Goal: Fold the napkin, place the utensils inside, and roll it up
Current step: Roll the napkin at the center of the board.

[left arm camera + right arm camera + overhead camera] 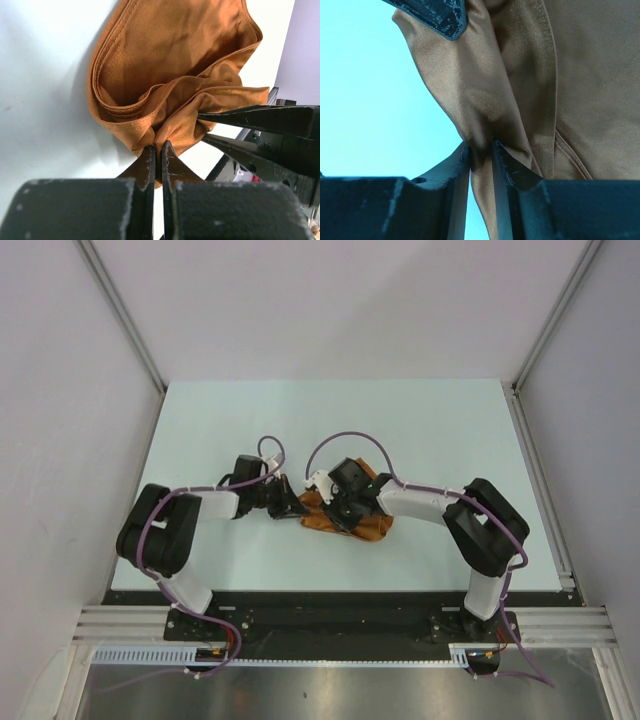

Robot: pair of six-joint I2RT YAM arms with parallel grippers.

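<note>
The napkin (pixel 375 528) lies bunched in a rumpled heap at the middle of the table (pixel 300 420), between the two arms. The left gripper (pixel 159 147) has its jaws pressed together on a hemmed fold at the heap's left end. The right gripper (pixel 480 145) pinches a gathered ridge of cloth just beside that. Its jaws stand a little apart with the fabric filling the gap, so it looks like a real grip, though how firm it is I cannot tell.

The step in hand is probably getting the cloth flat enough to make a clean fold. The two pinches sit very close together, so they should draw apart along the table, low and level, until the cloth between them goes taut. Each pinch seems to hold several layers. Lifting slightly would let the spare layers drop free before laying the cloth down. The shiny weave may slip, so the pull ought to be slow.

The spoon shows in no view. It may be under the heap or behind an arm, or off the table. From above, the wrists cover most of the napkin, so its corners and true outline cannot be made out. Both wrist views are too close to show more than stretches of free edge.
</note>
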